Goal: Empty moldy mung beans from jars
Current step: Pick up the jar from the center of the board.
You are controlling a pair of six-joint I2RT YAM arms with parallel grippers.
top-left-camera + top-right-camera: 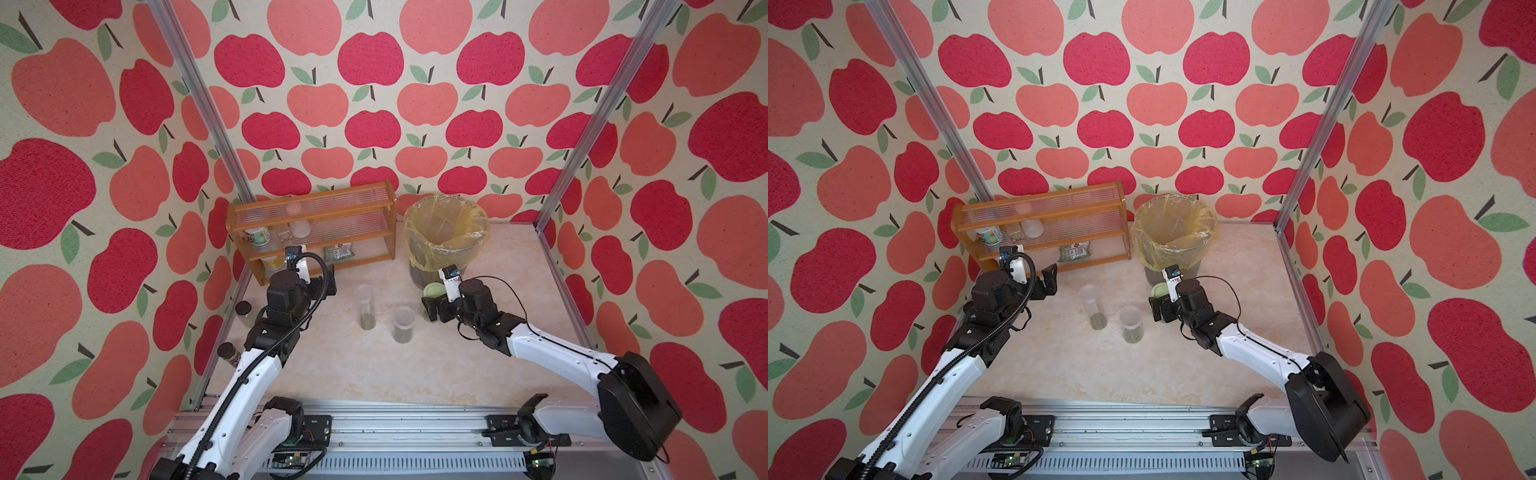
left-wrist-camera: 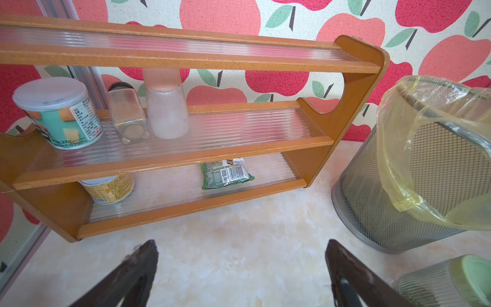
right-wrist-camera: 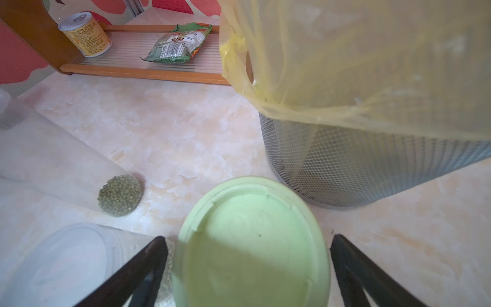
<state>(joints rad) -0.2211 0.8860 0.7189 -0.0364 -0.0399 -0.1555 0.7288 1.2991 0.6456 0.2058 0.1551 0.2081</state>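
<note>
Grasp step, it seems: the right claw (image 3: 247, 239) stands open around the green-lidded jar (image 1: 432, 290), at 6 o'clock of the mesh bin (image 3: 345, 164). The left claw (image 2: 241, 243) is open and empty. Next it should probably close on the jar, before the mung beans (image 3: 119, 195) are poured out.

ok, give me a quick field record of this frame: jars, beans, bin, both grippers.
jars: three upright on the table: tall jar, short jar, green-lidded jar
beans: small heaps at the bottom of the tall and short jars, not yet emptied
bin: mesh, yellow liner, just behind the green-lidded jar
left gripper: open, empty, facing the shelf
right gripper: open, jaws either side of the green-lidded jar, not closed on it
</note>
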